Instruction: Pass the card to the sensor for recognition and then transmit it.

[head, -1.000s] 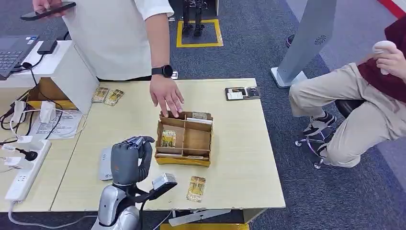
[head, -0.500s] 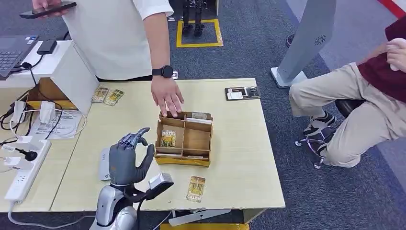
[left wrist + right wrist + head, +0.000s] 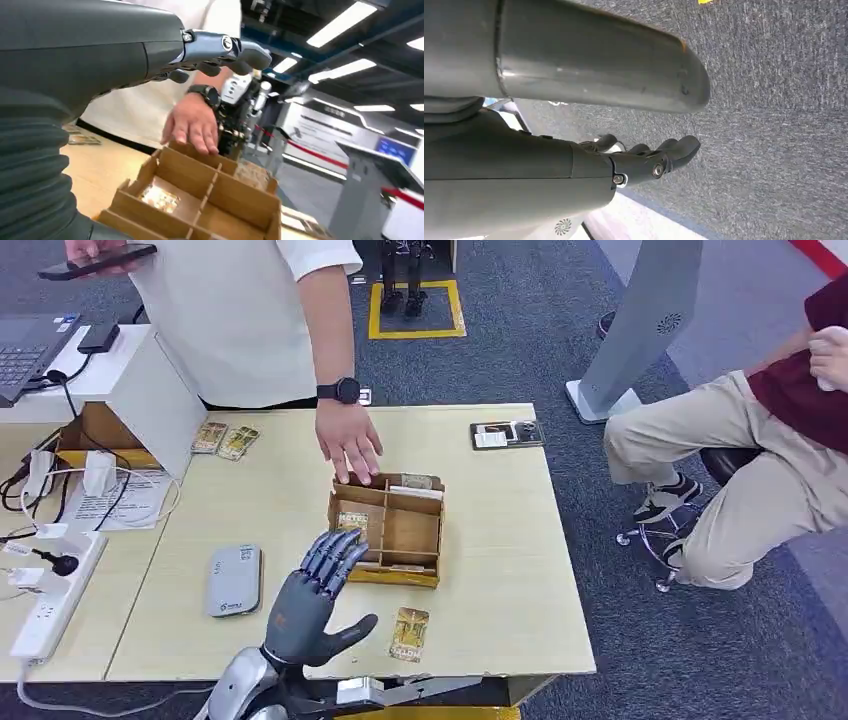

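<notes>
Head view: the left robot hand (image 3: 318,592) is held over the bench (image 3: 500,570) with its fingers spread and nothing in it, its fingertips reaching toward the near left corner of the box (image 3: 388,530). A card (image 3: 409,633) lies flat on the bench near the front edge, just right of the hand's thumb and just in front of the box. A second card (image 3: 352,523) is seen in the box's far left compartment, and more cards (image 3: 225,439) lie near the far left of the bench. The sensor (image 3: 235,580), a grey flat device, rests on the bench to the left of the hand, apart from it. A person's hand (image 3: 349,443), with a watch on the wrist, is placed at the far rim of the box. A seated person (image 3: 760,460) is shown at the right. In the left wrist view the left hand's fingers (image 3: 225,50) are extended above the box (image 3: 200,200), and the person's hand (image 3: 192,122) touches its far wall. In the right wrist view the right robot hand (image 3: 644,160) hangs above carpet (image 3: 774,100), its fingers extended and holding nothing.
</notes>
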Robot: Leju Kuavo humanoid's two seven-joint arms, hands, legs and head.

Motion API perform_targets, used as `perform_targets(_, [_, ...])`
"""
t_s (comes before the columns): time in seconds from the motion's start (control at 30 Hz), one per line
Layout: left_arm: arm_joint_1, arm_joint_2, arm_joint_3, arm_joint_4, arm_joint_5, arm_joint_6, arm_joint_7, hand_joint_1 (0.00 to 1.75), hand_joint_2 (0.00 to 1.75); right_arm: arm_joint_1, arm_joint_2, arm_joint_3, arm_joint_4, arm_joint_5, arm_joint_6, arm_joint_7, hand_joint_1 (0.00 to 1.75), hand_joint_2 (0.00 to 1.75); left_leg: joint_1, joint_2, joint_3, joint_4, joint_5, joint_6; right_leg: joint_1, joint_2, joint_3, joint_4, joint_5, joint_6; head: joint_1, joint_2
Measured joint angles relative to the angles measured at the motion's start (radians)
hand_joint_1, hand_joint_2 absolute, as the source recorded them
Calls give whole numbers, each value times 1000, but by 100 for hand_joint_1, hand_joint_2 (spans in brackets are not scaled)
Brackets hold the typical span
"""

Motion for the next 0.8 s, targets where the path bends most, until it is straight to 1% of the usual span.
perform_targets(0.2, [-6,40,-55,-3,1,-28,0,0,175,0,0,0,0,-3,0,-1,0,0,0,0,0,0,0,0,0,0,0,0,0,0,0,0])
perform_targets(0.37, [-9,57,-87,-5,-7,-50,1,0,175,0,-1,0,0,-3,0,0,0,0,0,0,0,0,0,0,0,0,0,0,0,0,0,0])
perform_targets(0.47, [-19,58,-104,-2,-47,-59,33,0,175,0,-2,0,0,-1,2,0,0,0,0,0,0,0,0,0,0,0,0,0,0,0,0,0])
perform_targets(0.67, [-40,58,-120,18,-68,-67,58,0,175,-1,-2,0,0,2,3,0,0,0,0,0,0,0,0,0,0,0,0,0,0,0,0,0])
perform_targets(0.8, [-63,50,-134,48,-81,-95,87,0,175,-1,-2,1,0,9,6,0,0,0,0,0,0,0,0,0,0,0,0,0,0,0,-1,0])
